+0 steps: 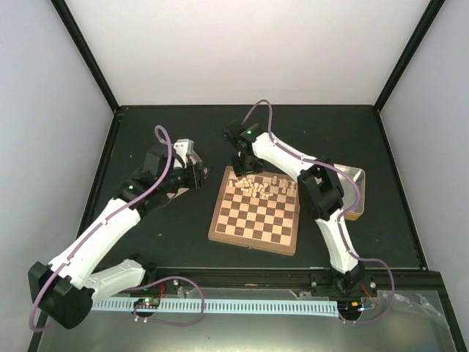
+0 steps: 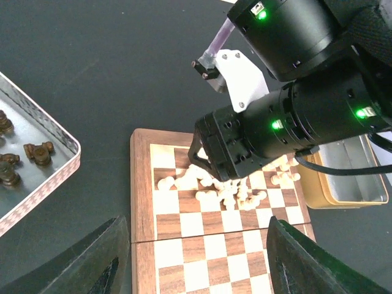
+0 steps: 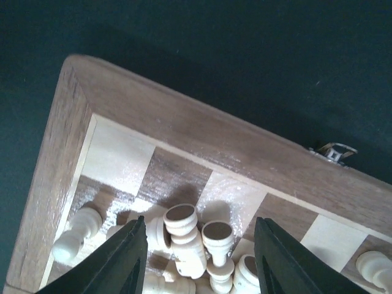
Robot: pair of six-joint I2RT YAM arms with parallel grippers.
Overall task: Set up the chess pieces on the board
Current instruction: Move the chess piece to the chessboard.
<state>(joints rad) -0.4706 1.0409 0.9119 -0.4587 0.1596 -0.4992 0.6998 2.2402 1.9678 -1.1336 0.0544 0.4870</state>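
The chess pieces [image 3: 184, 245], tiny pale cream turned-wood chessmen, lie heaped directly beneath the right pincer [image 3: 201, 225]. Its two black fingers stand apart on either side of the pile, gripping nothing. Most pieces are tipped on their sides and tangled together, round bases turned up toward the wrist camera and long axes pointing every way, so none looks ready for a straight pick.

The heap sits on the far rows of the square wooden chessboard with tan and dark brown squares [image 3: 184, 131], close to its far-left corner. The near rows are bare.

The left pincer [image 1: 192, 167], also open and empty, hovers just off the board's left edge above the dark table [image 1: 344, 139]. That leaves the right arm plainly nearer the pieces.

A silver rectangular metal tin [image 2: 46, 177] beside the board holds dark brown pieces.
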